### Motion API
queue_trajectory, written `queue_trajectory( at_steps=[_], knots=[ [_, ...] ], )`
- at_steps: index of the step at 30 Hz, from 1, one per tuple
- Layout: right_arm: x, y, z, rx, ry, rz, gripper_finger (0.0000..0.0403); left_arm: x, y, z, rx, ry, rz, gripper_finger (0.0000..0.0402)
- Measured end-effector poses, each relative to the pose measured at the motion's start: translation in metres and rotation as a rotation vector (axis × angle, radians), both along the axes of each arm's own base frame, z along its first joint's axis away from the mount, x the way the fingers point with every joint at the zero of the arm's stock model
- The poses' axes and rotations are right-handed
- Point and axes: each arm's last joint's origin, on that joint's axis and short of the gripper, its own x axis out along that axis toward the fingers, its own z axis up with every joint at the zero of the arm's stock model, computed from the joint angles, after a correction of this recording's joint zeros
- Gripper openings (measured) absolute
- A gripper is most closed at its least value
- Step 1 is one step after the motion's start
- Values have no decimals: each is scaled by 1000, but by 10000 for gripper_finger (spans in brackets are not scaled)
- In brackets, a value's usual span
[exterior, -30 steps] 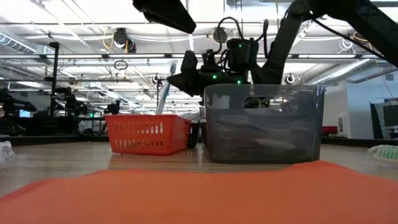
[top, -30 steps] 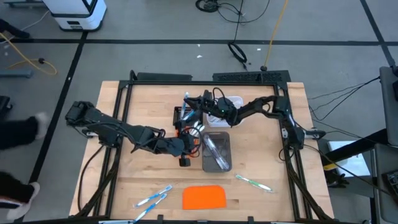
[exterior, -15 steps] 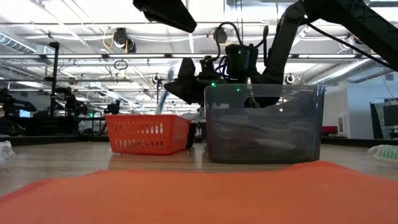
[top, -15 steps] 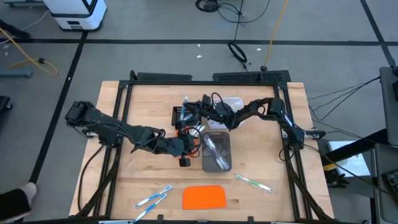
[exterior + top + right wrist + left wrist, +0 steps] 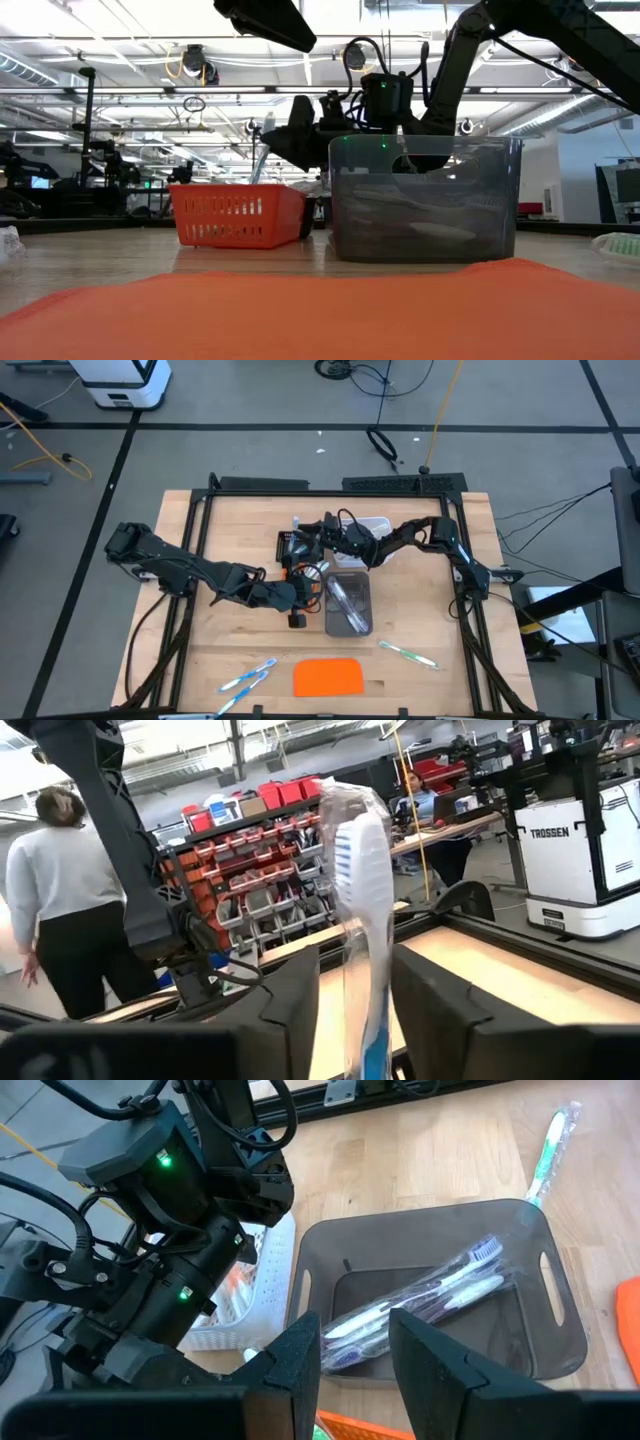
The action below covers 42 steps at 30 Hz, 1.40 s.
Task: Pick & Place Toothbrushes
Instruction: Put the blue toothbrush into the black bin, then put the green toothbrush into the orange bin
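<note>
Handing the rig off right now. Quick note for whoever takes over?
Left claw: open, empty, beside the grey bin.
Right claw: wrapped blue toothbrush upright in it, on the bin's far side; grip unclear.
Done: several toothbrushes lie in the grey bin.
Left: blue ones and a green one on the table, near edge.

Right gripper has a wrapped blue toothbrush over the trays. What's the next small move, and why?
Probably finish opening the right gripper and lift clear. The blue toothbrush stands upright between its fingers, and in the low view it already dips toward the orange tray, so it looks ready to drop. The left gripper waits beside the grey tray.
</note>
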Motion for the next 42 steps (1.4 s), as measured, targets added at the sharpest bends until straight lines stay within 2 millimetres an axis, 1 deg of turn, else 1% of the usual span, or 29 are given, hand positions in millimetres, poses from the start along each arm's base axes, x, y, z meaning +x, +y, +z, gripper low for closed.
queue_trajectory(
  at_steps=[7,11,14,18,20,25,30,39,42],
  knots=[
    [0,-1,1,-8,-3,30,170,0,0,0,0,0,0,122],
    [-2,-2,15,-37,-16,66,193,0,0,0,0,0,0,122],
    [-4,-1,26,-78,24,58,203,0,0,0,1,1,0,122],
    [-6,0,40,-86,124,55,206,0,0,0,1,1,0,122],
    [-7,0,44,-95,169,56,204,0,0,0,1,1,0,122],
    [-11,1,58,-129,211,54,200,0,0,0,0,1,0,122],
    [-17,3,68,-165,313,56,200,0,0,0,0,2,1,122],
    [-39,9,101,-235,468,73,199,0,0,-1,2,8,0,122],
    [-52,12,112,-234,554,90,199,0,0,-1,2,8,1,122]
  ],
)
